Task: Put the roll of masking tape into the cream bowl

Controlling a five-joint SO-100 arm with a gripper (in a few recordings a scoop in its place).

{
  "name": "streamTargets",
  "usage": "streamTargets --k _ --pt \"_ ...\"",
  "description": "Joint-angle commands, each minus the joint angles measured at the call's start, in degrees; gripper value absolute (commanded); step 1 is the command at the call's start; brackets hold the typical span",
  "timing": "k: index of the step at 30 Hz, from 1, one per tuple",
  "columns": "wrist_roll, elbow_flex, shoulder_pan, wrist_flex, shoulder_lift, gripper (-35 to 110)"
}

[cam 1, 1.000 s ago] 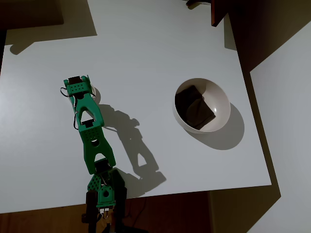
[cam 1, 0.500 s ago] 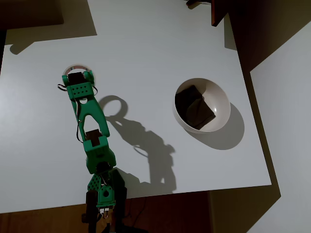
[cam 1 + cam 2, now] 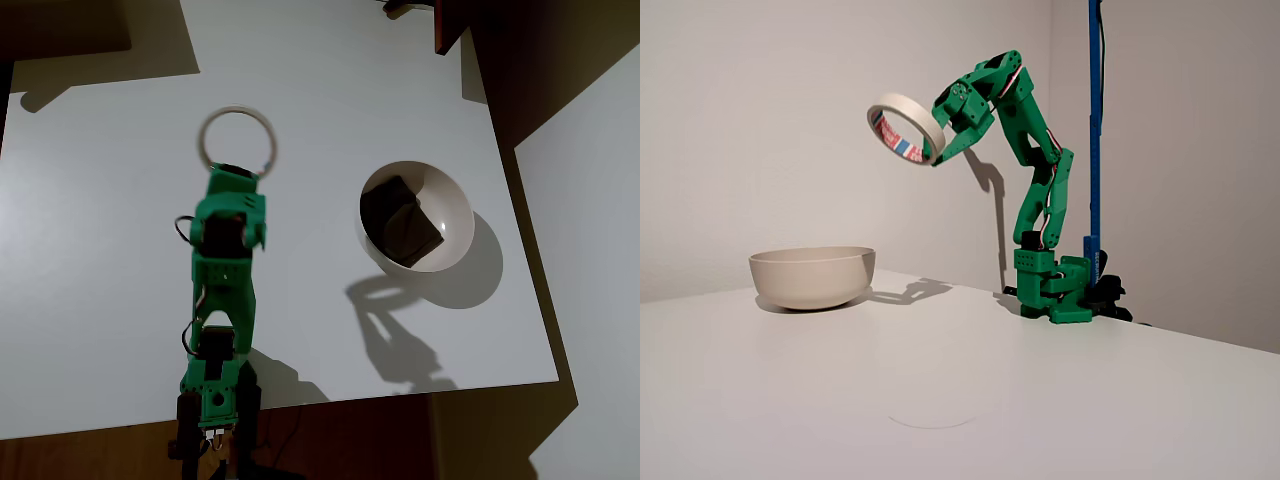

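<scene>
In the overhead view, the green arm [image 3: 225, 290] reaches up from its base at the bottom edge of the white surface [image 3: 90, 250], left of the middle. The roll of masking tape [image 3: 237, 142] shows as a pale open ring just past the arm's tip, toward the top edge of the surface, with white surface visible through its hole. The jaws [image 3: 262, 168] meet the ring at its lower rim and are clenched on it. The cream bowl [image 3: 416, 215] stands well apart to the right, nearer the right edge of the surface, about midway between top and bottom. A dark brown blocky thing [image 3: 400, 220] lies inside the bowl, leaning toward its left wall. The arm's shadow falls on the surface below the bowl, toward the bottom right corner.

In the fixed view, the arm [image 3: 1040, 200] stands on its base at the far right part of the surface [image 3: 940, 400] and bends over to the left at its top. The jaws [image 3: 933, 152] grasp the roll of masking tape [image 3: 905, 128] by its right rim, holding it high in the air, tilted, with red and blue print visible on its inner core. The cream bowl [image 3: 812, 276] rests on the surface at the left, far below the tape and a little left of it. A blue upright pole [image 3: 1095, 130] rises behind the arm's base.
</scene>
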Motion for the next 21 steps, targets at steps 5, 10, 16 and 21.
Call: streamTargets --k 5,10,16,21 --pt "-1.9 -1.7 25.4 -7.5 4.7 -8" --pt "-4.0 -4.6 35.7 -15.2 -4.7 -8" --pt "-4.6 -29.6 43.2 -12.2 -31.0 -8" --pt "-6.3 -30.8 44.9 -18.3 -39.6 -8"
